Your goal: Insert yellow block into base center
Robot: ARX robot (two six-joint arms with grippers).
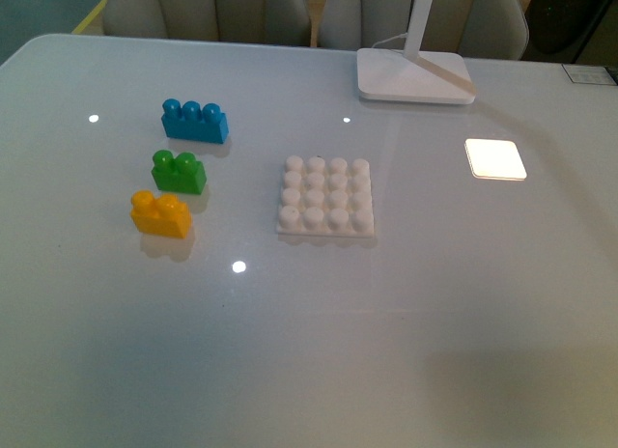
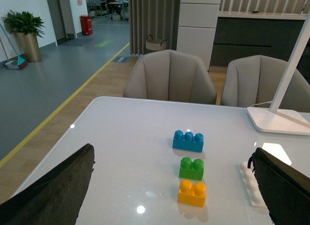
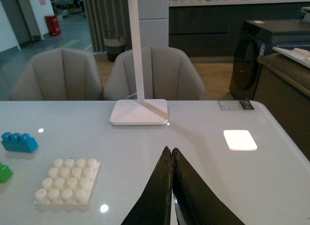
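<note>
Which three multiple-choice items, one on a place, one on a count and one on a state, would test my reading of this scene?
1. In the front view, where does the small yellow plastic brick stand, relative to the flat white studded plastic base?
A. left of it, apart
B. on its centre
C. right of it

2. How many studs has the long blue plastic brick?
A. two
B. three
C. four

3. How is the right gripper?
A. wide open
B. shut, empty
C. shut on the yellow brick

Key: 1 A, a gap separates them; 2 B, three round studs show in a row; 3 B, its fingers meet with nothing between.
</note>
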